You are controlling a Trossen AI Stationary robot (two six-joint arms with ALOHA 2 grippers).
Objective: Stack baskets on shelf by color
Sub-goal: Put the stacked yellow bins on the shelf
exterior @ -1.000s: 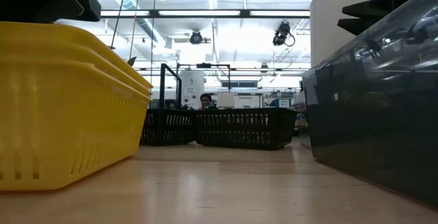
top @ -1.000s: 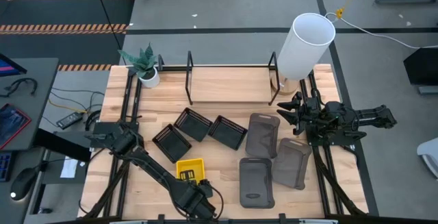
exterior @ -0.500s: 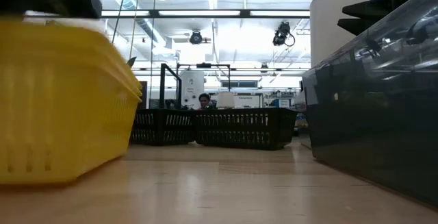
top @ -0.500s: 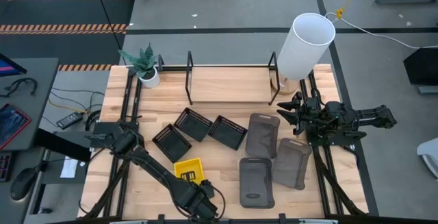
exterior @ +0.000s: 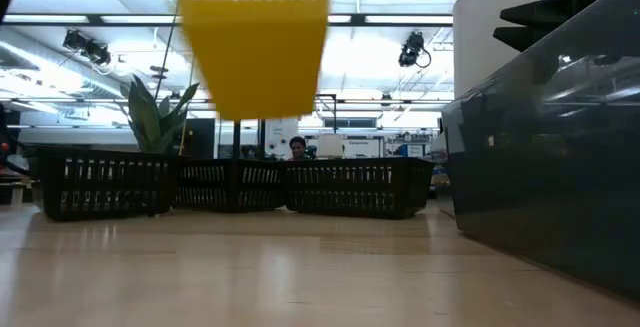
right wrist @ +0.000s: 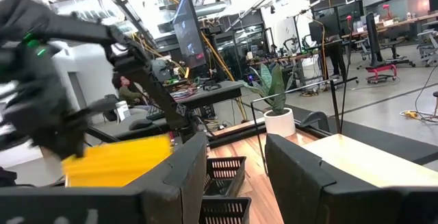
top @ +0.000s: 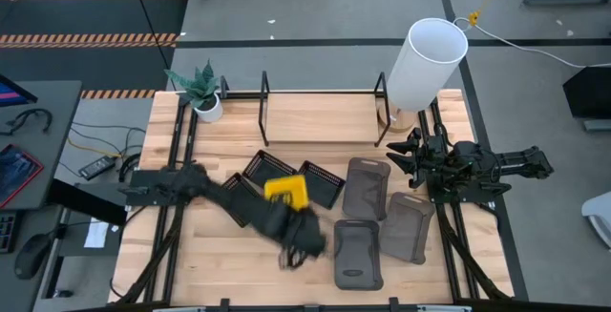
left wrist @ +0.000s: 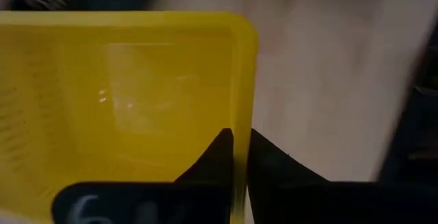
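My left gripper (left wrist: 239, 157) is shut on a yellow basket (top: 286, 191), which hangs above the black baskets (top: 320, 183) at mid-table; the low view shows the yellow basket (exterior: 255, 42) well above the wood. Three black baskets (exterior: 355, 187) rest flat on their bottoms. Three grey baskets (top: 368, 186) lie on the table to the right. The shelf (top: 320, 93) stands along the far edge. My right gripper (top: 399, 153) hovers open at the right, beside the grey baskets, with nothing in it. My left gripper pinches one side wall of the yellow basket at its rim (left wrist: 239, 107), near a corner. One finger (left wrist: 217, 157) is inside the basket and the other (left wrist: 268, 164) is outside. The basket is lifted clear of the table and of the black baskets.
A tall white cylinder (top: 428, 59) stands at the far right corner, next to the shelf's right end. A potted plant (top: 202, 91) sits at the far left corner. Bare wood lies near the front left of the table (top: 191, 255).
My left gripper has risen and swung from the near edge toward the table's middle and far side, carrying the yellow basket. The basket stood on the wood near the front edge and now hangs clear above the black baskets.
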